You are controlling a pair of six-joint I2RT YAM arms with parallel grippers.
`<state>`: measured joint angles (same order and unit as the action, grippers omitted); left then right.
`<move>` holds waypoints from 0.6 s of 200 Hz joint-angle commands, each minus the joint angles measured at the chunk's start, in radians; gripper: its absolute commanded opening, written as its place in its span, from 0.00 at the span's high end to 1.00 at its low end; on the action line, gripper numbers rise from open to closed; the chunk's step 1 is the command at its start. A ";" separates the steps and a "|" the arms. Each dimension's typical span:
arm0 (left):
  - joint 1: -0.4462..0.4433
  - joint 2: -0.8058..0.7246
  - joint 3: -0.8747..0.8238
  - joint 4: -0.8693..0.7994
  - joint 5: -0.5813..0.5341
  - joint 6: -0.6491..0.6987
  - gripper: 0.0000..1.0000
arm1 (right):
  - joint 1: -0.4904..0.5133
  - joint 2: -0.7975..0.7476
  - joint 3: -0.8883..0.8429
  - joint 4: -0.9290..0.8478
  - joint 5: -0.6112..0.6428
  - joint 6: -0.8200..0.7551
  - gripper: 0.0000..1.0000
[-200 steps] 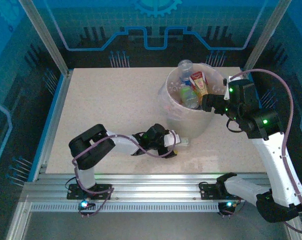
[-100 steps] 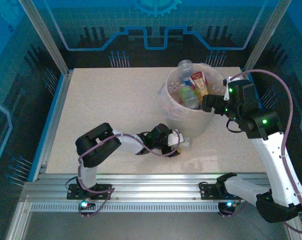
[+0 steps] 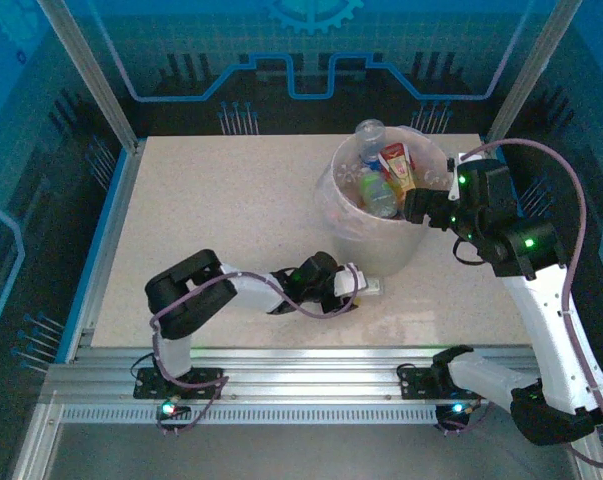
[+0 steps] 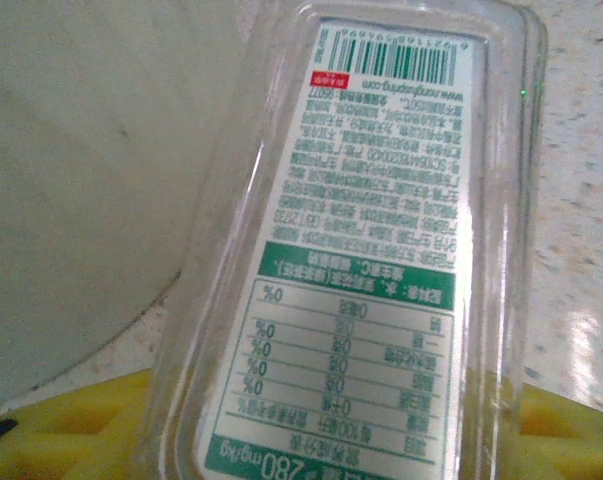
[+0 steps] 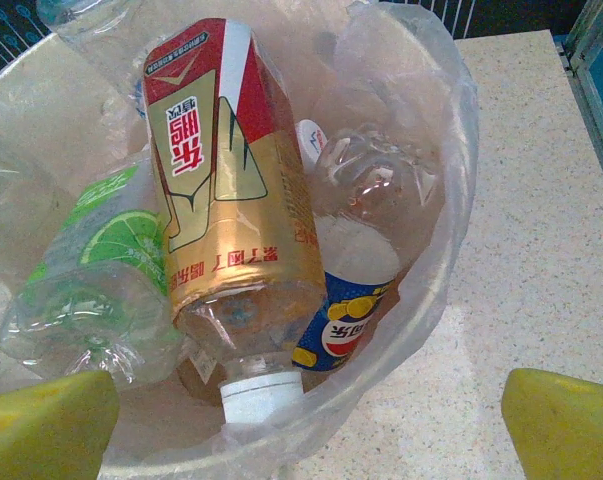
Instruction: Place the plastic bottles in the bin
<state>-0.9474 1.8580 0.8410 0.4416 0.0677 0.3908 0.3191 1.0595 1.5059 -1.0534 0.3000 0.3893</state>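
Clear plastic bottle, green-and-white label (barcode, fine print), inside left pincer, grip unclear; right pincer wide.

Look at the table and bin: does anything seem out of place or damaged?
One green-and-white-labelled bottle lies on the table beside the bin, outside it, at the left gripper. Inside the bin, a clear bottle pokes above the far rim, and a lime-labelled bottle looks crushed.
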 commanded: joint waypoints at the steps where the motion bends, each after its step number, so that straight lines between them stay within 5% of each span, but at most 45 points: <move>1: -0.036 -0.124 -0.038 -0.016 -0.019 -0.016 0.66 | -0.016 -0.021 0.005 0.013 -0.010 0.011 0.00; 83: -0.090 -0.561 -0.046 -0.228 -0.059 -0.150 0.76 | -0.022 -0.026 0.108 -0.005 -0.062 -0.019 0.00; 120: -0.090 -0.658 -0.022 -0.194 -0.164 -0.169 0.76 | -0.022 -0.038 0.132 0.056 -0.290 -0.016 0.00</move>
<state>-1.0370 1.2488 0.7834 0.2478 -0.0120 0.2604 0.3061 1.0439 1.6131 -1.0466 0.1947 0.3813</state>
